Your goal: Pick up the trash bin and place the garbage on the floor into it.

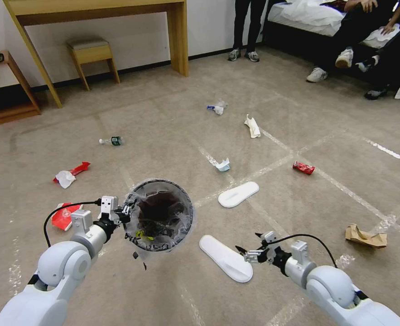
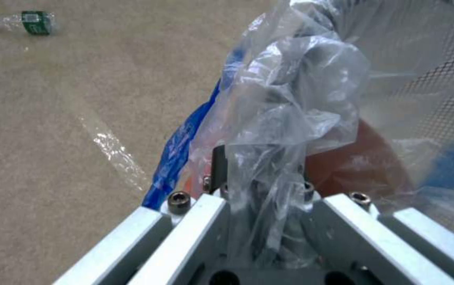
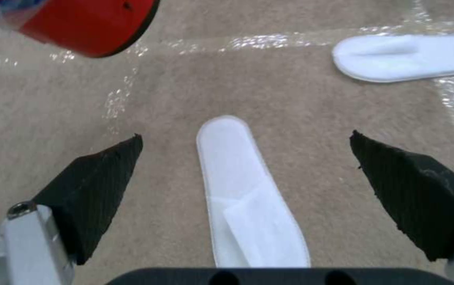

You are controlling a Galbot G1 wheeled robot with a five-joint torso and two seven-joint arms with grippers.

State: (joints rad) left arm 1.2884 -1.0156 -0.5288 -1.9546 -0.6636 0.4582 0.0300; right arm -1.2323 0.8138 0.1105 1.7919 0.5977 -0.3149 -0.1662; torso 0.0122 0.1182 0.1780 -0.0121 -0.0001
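Left gripper pinching trash bin at rim, crinkled bag liner bunched between fingers; bin held off floor, mouth tilted up toward head camera, red base down. Right gripper spread wide, hovering over near white slipper; slipper long axis runs straight away from gripper, flat on carpet. Second slipper beyond, lying crosswise. Bottle, red can, brown paper bag scattered farther out.

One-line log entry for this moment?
left hand: shut on bag-lined grey-rimmed trash bin, held up | right hand: open over near flat white slipper | carpet: litter remains
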